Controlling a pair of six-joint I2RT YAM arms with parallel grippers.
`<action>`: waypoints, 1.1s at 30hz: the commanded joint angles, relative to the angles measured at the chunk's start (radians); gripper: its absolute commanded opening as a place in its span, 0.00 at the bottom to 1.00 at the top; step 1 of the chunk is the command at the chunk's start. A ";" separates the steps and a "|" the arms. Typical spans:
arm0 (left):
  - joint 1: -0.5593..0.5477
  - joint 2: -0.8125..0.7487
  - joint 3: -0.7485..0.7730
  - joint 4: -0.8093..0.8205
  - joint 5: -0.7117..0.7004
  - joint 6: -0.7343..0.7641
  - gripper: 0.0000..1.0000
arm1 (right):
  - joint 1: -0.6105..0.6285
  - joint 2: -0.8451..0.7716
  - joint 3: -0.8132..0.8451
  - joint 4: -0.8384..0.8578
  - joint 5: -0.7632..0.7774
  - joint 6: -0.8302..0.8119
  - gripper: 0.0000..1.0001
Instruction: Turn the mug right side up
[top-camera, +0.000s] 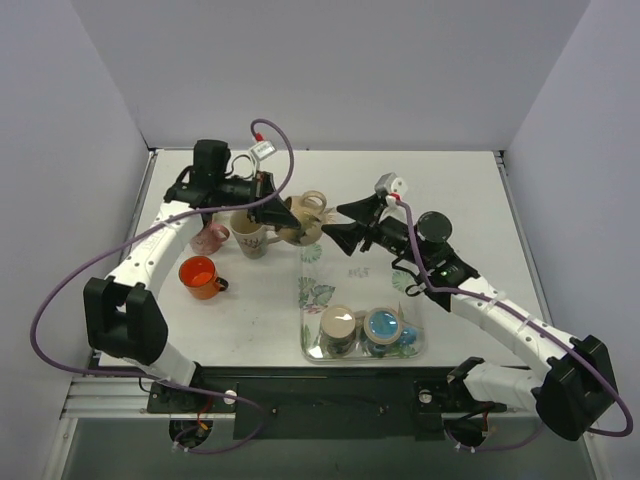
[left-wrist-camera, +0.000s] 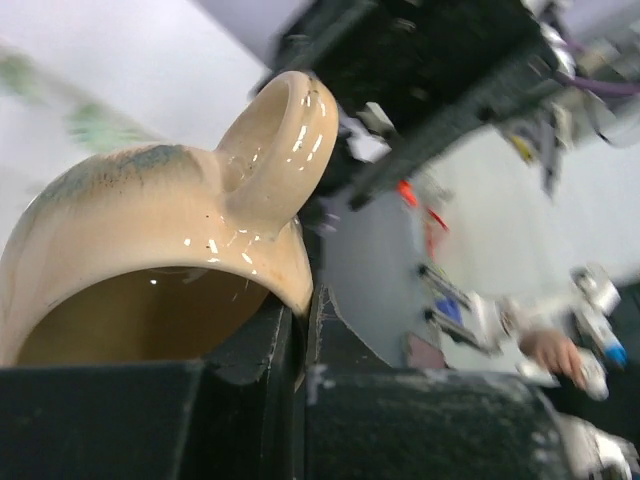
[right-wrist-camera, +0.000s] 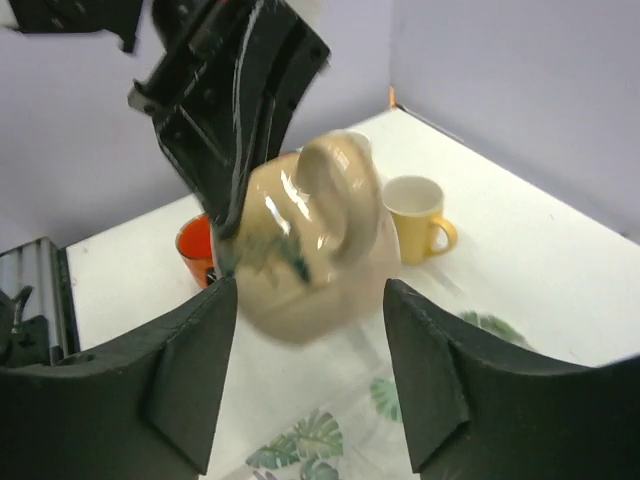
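Half done, I judge: left gripper clamps the beige mug by its rim, aloft and sideways at eleven o'clock of the tray; right gripper gapes wide; uprighting and landing remain.

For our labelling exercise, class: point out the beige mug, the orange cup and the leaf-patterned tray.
beige mug (right-wrist-camera: 290, 258): right wrist view, on its body.
orange cup (top-camera: 199, 272): top external view, on its inside.
leaf-patterned tray (top-camera: 313, 280): top external view, on its bare left part.
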 joint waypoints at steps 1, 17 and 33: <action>0.065 0.038 0.227 -0.541 -0.382 0.495 0.00 | 0.016 -0.031 0.047 -0.171 0.168 -0.115 0.62; -0.153 -0.117 -0.151 -0.625 -1.236 0.791 0.00 | 0.026 -0.097 0.139 -0.588 0.685 0.009 0.93; -0.141 -0.146 -0.349 -0.370 -1.201 0.815 0.00 | -0.138 -0.215 0.206 -1.049 0.818 0.516 0.82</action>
